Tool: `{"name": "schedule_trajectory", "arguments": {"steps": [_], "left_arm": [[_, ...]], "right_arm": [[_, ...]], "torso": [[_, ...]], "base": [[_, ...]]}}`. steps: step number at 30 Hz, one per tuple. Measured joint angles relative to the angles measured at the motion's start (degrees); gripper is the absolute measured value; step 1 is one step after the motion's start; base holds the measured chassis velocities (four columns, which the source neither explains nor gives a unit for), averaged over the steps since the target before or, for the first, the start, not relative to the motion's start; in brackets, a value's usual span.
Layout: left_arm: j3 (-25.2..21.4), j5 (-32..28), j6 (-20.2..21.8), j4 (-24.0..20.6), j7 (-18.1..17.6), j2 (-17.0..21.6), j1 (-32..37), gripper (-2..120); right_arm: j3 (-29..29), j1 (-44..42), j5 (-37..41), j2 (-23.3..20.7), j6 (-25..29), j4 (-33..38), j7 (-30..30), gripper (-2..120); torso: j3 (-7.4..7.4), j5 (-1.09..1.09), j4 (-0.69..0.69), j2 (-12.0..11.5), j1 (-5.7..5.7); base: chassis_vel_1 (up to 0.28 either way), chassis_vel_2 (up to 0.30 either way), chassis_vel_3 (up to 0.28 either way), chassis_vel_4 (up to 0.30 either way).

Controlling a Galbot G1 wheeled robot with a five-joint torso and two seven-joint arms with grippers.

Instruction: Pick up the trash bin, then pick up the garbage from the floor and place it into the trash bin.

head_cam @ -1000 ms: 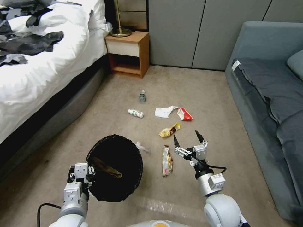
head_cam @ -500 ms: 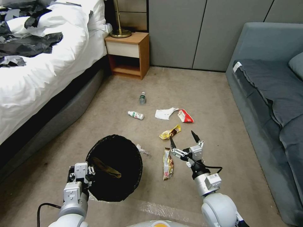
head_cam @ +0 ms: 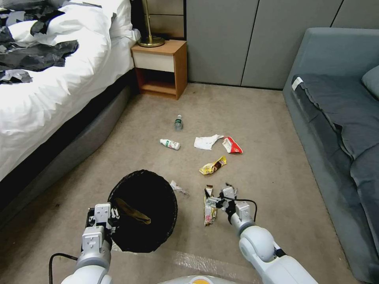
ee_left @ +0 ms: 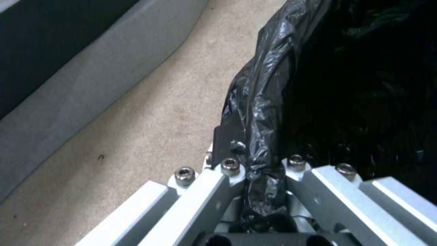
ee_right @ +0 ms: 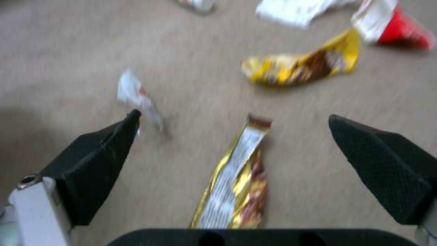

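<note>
Garbage wrapper (ee_right: 234, 184) lies between wide-spread fingers (ee_right: 95, 160) — right hand (head_cam: 217, 197) low, tilted nearer level.

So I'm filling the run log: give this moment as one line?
left gripper: shut on bin rim, holding | right gripper: open, over gold wrapper on floor | not yet gripped

beige carpet floor (head_cam: 252, 114), white-duvet bed (head_cam: 59, 90) upper left, wooden nightstand (head_cam: 160, 67) top centre, grey wall panels (head_cam: 237, 39), grey sofa (head_cam: 339, 118) right
</note>
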Motion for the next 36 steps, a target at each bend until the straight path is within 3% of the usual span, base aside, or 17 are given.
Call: {"name": "schedule_trajectory", "arguments": {"steps": [9, 19, 31, 36], "left_arm": [[0.3, 0.61, 0.0, 0.35, 0.01, -0.41, 0.18, 1], [-0.08, 1.23, -0.99, 0.27, 0.12, -0.6, 1.49, 1], [0.16, 1.64, -1.05, -0.07, 0.09, -0.83, 1.8, 1], [0.15, 1.65, -1.05, -0.25, 0.04, -0.84, 1.81, 1]], "right_arm": [[0.3, 3.9, 0.18, 2.11, -3.0, -9.57, -3.6, 100], [1.55, 7.07, -5.49, 5.22, 1.99, -22.15, -7.14, 100], [1.51, 8.71, -7.2, 7.53, 4.74, -26.77, -8.92, 99], [1.31, 8.75, -8.14, 8.56, 5.31, -27.69, -9.51, 83]], "torso": [[0.0, 0.0, 0.0, 0.0, 0.0], [0.0, 0.0, 0.0, 0.0, 0.0], [0.0, 0.0, 0.0, 0.0, 0.0], [0.0, 0.0, 0.0, 0.0, 0.0]], "base": [[0.0, 0.0, 0.0, 0.0], [0.0, 0.0, 0.0, 0.0], [0.0, 0.0, 0.0, 0.0], [0.0, 0.0, 0.0, 0.0]]}}
